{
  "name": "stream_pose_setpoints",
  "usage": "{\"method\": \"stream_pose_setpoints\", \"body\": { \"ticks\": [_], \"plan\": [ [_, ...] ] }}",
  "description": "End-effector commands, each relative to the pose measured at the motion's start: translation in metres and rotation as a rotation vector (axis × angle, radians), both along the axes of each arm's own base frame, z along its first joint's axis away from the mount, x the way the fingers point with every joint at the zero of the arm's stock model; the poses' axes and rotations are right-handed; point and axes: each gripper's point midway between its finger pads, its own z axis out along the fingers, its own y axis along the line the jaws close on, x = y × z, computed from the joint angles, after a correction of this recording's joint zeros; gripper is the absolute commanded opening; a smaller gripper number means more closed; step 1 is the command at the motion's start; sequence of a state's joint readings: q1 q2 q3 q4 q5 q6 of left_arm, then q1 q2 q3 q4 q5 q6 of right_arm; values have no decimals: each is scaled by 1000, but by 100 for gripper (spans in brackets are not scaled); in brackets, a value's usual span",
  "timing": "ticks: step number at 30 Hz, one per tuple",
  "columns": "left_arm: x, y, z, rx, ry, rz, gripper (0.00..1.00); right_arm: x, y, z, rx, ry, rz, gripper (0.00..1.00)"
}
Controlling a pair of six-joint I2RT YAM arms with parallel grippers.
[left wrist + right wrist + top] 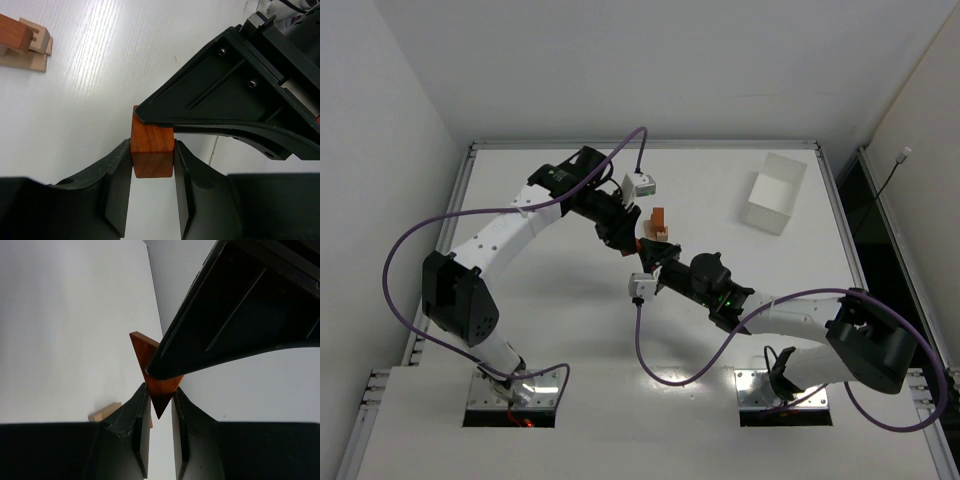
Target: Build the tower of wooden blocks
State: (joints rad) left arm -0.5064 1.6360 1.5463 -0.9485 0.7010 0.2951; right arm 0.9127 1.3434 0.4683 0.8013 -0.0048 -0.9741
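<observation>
Handover judged in hand: reddish-orange wedge (pixel 152 160) is clamped by left jaws and right jaws at once, both narrow, mid-surface (pixel 570 320). It is well clear of the surface. Next, 1 pair likely has to be released so the wedge can be carried to the partial tower (pixel 660 222) nearby, a reddish block on tan pieces. White tray (pixel 775 193) sits well apart. The 2 crowded jaws are the main obstruction.

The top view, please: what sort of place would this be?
Probably a robotics lab cell: a white table boxed by bare white walls, the left arm and right arm bolted at its near edge, and small wood blocks.
</observation>
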Motion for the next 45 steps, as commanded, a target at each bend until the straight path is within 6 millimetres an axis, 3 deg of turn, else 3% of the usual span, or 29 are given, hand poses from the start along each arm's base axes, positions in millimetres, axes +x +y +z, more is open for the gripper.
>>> {"method": "stream_pose_setpoints", "body": {
  "ticks": [1,7,8,11,17,24,30,42,45],
  "plan": [
    [0,-4,4,-9,-23,-22,0,2,10,38,94,-70,17,0],
    [5,-5,8,-12,-42,11,0,0,7,25,66,-48,17,0],
    [8,-5,11,-16,-66,-2,3,-1,7,28,73,-54,17,0],
    [4,-8,11,-26,-42,-16,28,-1,7,31,80,-59,17,0],
    [5,-10,14,-33,-39,-20,33,-1,9,27,73,-54,26,0],
    [8,-11,17,-34,-47,-26,51,2,7,21,59,-42,17,0],
    [8,-8,16,-36,-42,-28,51,3,8,28,73,-54,17,0],
    [9,-6,16,-34,-38,-35,51,1,5,15,44,-31,17,0],
    [7,-5,15,-29,-28,-35,46,2,4,15,44,-31,7,0]
  ]
}}
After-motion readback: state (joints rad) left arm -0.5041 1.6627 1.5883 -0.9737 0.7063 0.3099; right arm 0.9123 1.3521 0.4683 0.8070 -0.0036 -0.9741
